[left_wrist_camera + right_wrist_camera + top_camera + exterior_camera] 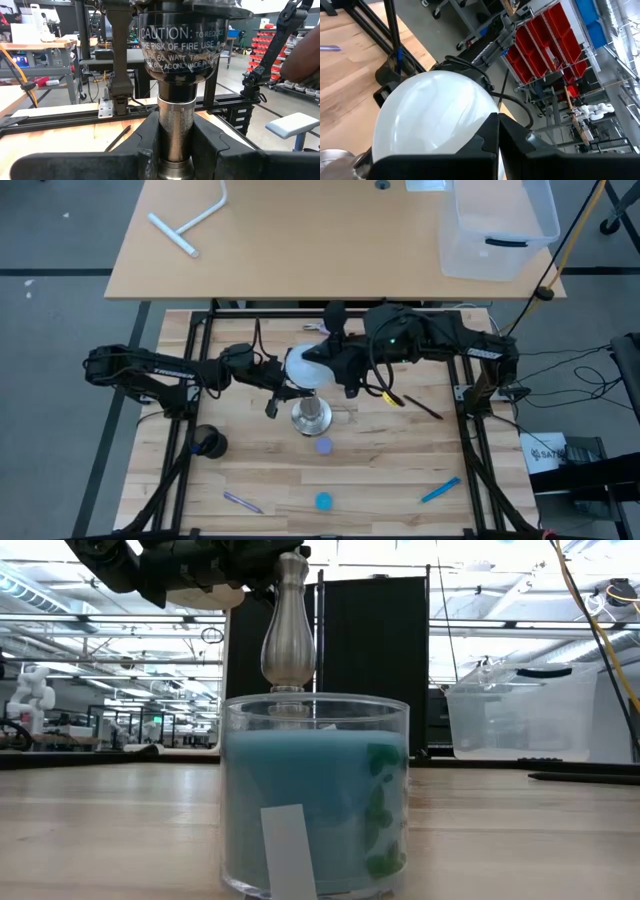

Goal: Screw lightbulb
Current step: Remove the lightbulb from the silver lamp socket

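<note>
Both arms reach in high from the worktop's two sides and meet over its middle. The left arm stretches in from the left, and its left hand is part-open, its two dark fingers clasping the silvery post of the single socket stand, just under the stand's black top. The right arm bends in from the right; its right hand sits with its fingers together against the one white lightbulb, though whether it truly grips the bulb cannot be told. The lightbulb is directly above the stand's top, between the two hands. On the worktop lie one pale purple round cap, one blue round cap, one purple pen and one blue pen. One glass candle jar stands closest to the low camera.
</note>
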`<control>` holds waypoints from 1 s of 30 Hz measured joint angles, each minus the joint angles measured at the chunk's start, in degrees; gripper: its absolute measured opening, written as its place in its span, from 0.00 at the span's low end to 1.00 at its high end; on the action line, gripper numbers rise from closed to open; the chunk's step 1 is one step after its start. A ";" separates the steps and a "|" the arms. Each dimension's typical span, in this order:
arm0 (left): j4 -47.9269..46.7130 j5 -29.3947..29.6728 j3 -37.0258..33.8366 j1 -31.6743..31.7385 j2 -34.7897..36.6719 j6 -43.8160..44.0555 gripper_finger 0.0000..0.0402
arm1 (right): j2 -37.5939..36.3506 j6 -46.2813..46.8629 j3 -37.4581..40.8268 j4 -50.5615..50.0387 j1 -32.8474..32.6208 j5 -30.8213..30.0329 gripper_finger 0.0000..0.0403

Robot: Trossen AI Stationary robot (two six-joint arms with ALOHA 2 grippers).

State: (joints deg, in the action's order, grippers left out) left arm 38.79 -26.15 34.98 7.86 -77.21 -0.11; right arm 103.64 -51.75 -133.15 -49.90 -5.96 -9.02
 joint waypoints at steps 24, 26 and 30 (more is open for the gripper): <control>-0.39 7.39 -0.35 -2.05 3.30 0.86 0.56 | -1.01 -4.11 0.36 6.50 -4.72 -8.15 0.00; -2.44 7.37 -0.39 -2.05 4.63 0.63 0.56 | -1.03 -4.48 0.34 6.59 -5.29 -9.72 0.00; -4.54 8.74 -0.37 -2.32 6.88 -0.21 0.56 | -1.03 -4.50 0.34 6.72 -6.79 -12.00 0.00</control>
State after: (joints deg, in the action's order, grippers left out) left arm 34.25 -17.42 34.61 5.53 -70.33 -0.33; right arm 102.61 -56.25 -132.81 -43.17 -12.74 -21.01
